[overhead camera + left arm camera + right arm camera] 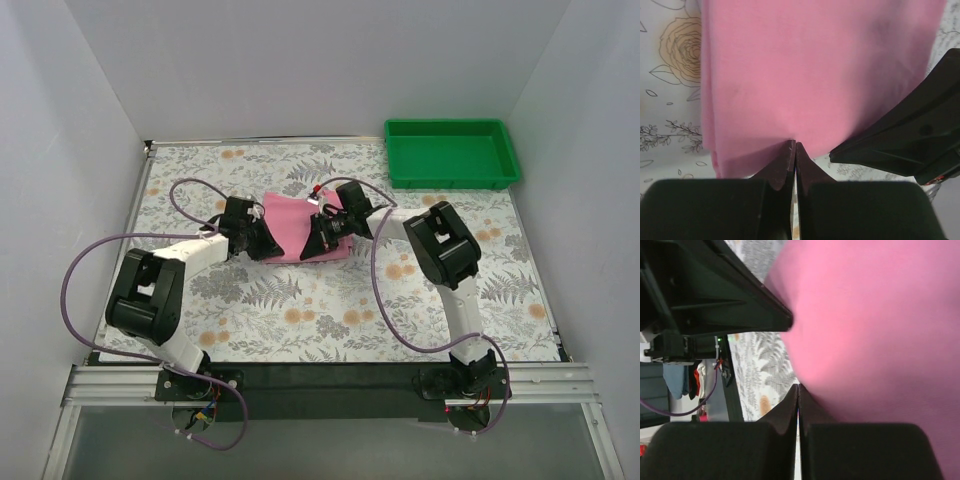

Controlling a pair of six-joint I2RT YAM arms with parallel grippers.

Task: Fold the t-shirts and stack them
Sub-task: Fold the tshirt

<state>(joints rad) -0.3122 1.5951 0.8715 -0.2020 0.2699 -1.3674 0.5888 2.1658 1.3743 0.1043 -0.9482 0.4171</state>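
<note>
A pink t-shirt (295,228) lies folded into a small packet in the middle of the table. My left gripper (262,241) is at its left edge. In the left wrist view the jaws (795,145) are shut and pinch the near edge of the pink fabric (815,70), which puckers toward the tips. My right gripper (319,238) is over the packet's right part. In the right wrist view its jaws (798,386) are shut at the edge of the fabric (875,325), which bulges close to the camera. No second shirt shows on the table.
A green plastic tray (505,160) stands at the table's far right. The floral table cover (300,300) spreads around the shirt. White walls close three sides. The other arm's black gripper shows in each wrist view (910,140) (715,295), a short way off.
</note>
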